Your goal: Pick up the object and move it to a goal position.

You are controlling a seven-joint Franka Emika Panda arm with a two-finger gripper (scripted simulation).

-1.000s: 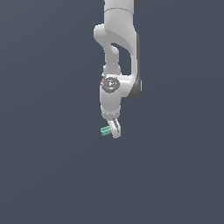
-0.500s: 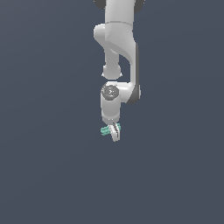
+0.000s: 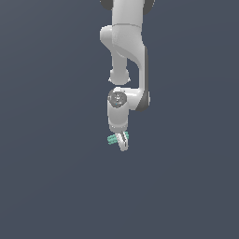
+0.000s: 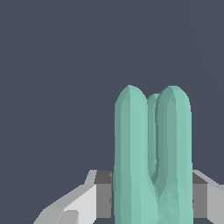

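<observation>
The object [image 3: 112,139] is a small teal-green ridged bar, sticking out toward the exterior view's left from between the fingers of my white gripper [image 3: 122,141]. The gripper hangs below the arm, roughly mid-picture, and is shut on the bar. In the wrist view the object [image 4: 151,162] fills the middle as tall rounded lobes, with a grey-white finger [image 4: 87,199] on one side and another on the other side, both pressed against it. No goal marker shows in either view.
A plain dark blue-grey ground [image 3: 46,186] lies all around, with no other objects, edges or containers in sight. The white arm [image 3: 126,42] comes down from the top of the exterior view.
The arm has lowered slightly at the wrist and the gripper has now closed on the object; the gripper and bar have barely shifted in the exterior view.
</observation>
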